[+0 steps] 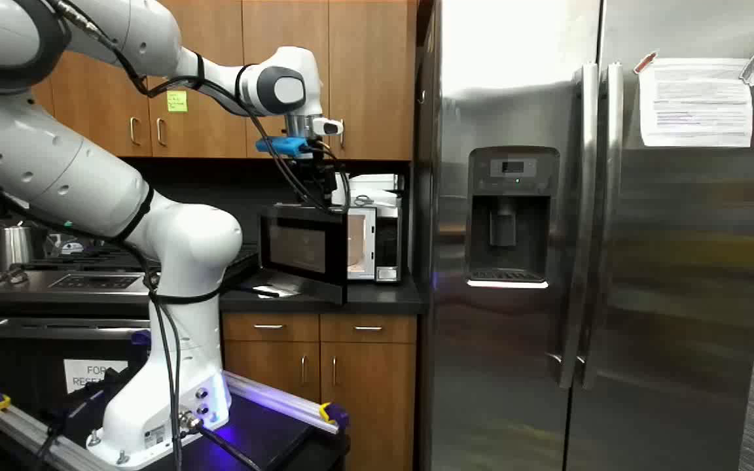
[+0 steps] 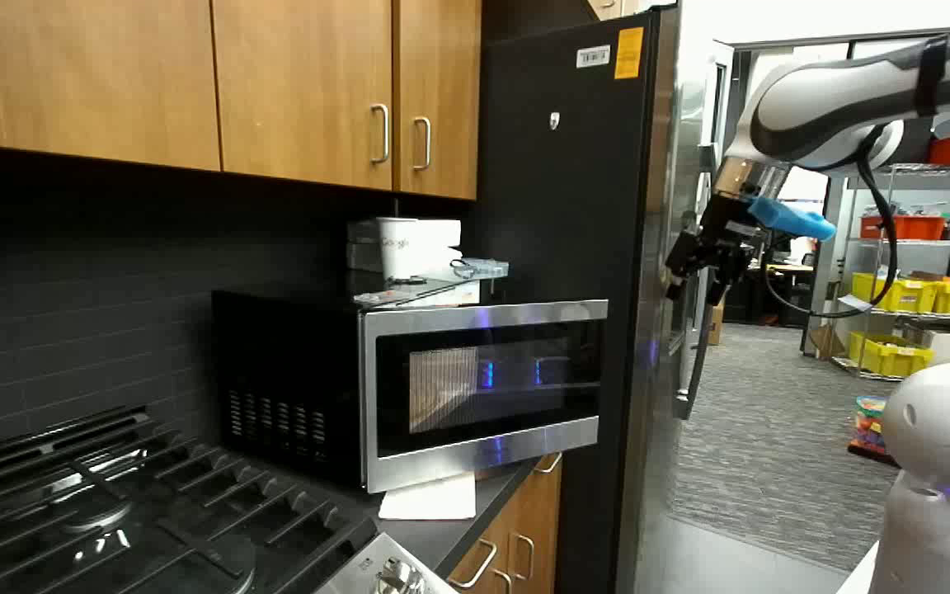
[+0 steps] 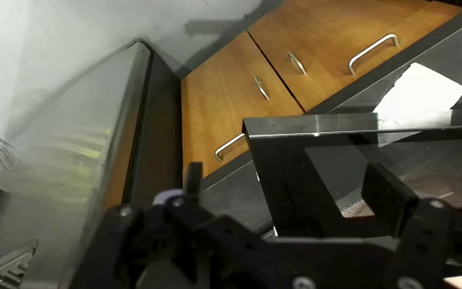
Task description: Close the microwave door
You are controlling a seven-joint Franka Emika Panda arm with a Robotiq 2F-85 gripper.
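The microwave door (image 1: 305,247) stands open, swung out from the microwave (image 1: 388,245). Its dark window and silver frame show in an exterior view (image 2: 487,388), with the free edge toward the refrigerator. My gripper (image 2: 696,290) is open and empty, pointing down, to the right of the door's free edge and apart from it there. In an exterior view the gripper (image 1: 324,186) is partly behind cables, above the door's top edge. In the wrist view the door (image 3: 287,172) lies beyond the spread fingers of the gripper (image 3: 289,186). The lit microwave interior partly shows.
A white cup (image 2: 397,247) and boxes stand on the microwave. The refrigerator (image 1: 514,366) stands beside the counter (image 1: 387,297). A white paper (image 2: 430,499) lies under the door. The stove (image 2: 104,511) is on the microwave's other side. Cabinets (image 1: 285,39) hang above.
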